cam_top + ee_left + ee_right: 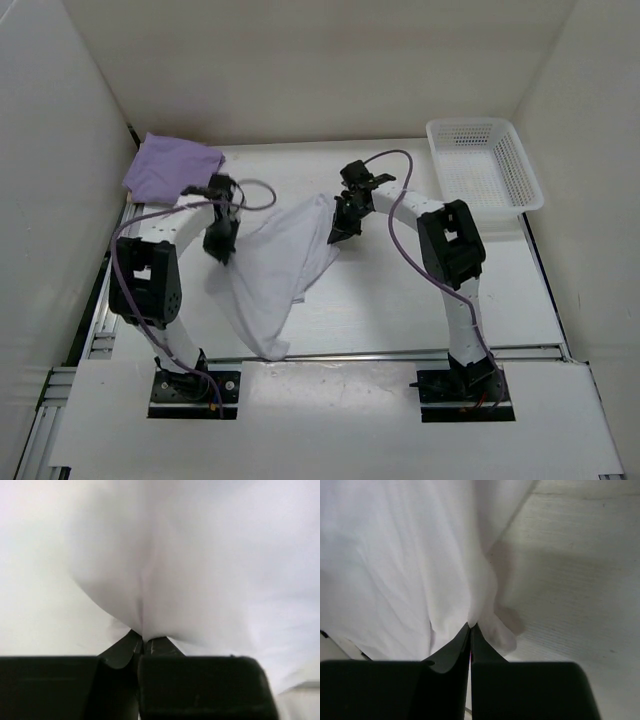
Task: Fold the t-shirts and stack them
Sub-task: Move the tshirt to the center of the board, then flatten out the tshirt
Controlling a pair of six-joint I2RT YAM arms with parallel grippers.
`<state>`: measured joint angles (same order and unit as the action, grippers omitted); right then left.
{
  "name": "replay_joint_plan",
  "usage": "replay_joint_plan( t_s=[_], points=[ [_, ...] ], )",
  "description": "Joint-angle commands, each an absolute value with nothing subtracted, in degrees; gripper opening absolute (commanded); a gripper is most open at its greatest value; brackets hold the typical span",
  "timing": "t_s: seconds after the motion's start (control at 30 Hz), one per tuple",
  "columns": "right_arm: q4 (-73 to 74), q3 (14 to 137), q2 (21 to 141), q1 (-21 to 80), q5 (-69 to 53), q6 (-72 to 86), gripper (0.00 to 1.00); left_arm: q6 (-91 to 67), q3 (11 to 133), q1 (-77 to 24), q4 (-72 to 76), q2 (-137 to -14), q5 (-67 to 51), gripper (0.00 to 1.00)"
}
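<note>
The white t-shirt [272,275] hangs stretched between both grippers above the middle of the table, its lower end trailing toward the near edge. My left gripper [218,250] is shut on its left edge; in the left wrist view the cloth [190,580] is pinched at the fingertips [143,641]. My right gripper [338,233] is shut on the shirt's upper right corner; the right wrist view shows the cloth [395,565] pinched there [470,626]. The lavender t-shirt [170,167] lies folded at the far left corner. The tan shirt is out of view.
A white perforated plastic basket [484,165] stands at the far right of the table. White walls enclose the table on three sides. Purple cables loop over both arms.
</note>
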<state>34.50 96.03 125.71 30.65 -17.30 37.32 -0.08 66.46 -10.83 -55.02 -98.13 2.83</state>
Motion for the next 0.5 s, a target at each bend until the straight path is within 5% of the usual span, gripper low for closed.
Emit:
replay_joint_plan(
  t_s=[0.0,0.2,0.4,0.43,0.47],
  points=[
    [32.7,101.3,119.9,27.8,-20.0,37.0,0.00,0.0,86.8,-9.9,-49.2,-95.5,12.4,0.10],
    [31.1,92.4,100.4,22.0,-15.5,34.2,0.00,0.0,103.8,-19.4,-54.0,-91.6,13.3,0.10],
    [31.1,61.3,76.6,21.3,-8.7,35.1,0.00,0.0,75.4,-29.4,-55.7,-75.9,11.2,0.14],
    [31.9,57.2,74.8,21.3,-8.7,36.0,0.02,0.0,67.3,-31.4,-56.2,-74.5,10.2,0.17],
    [31.9,53.4,73.4,20.7,-8.7,38.0,0.14,0.0,63.4,-32.2,-56.9,-72.1,8.9,0.19]
  ],
)
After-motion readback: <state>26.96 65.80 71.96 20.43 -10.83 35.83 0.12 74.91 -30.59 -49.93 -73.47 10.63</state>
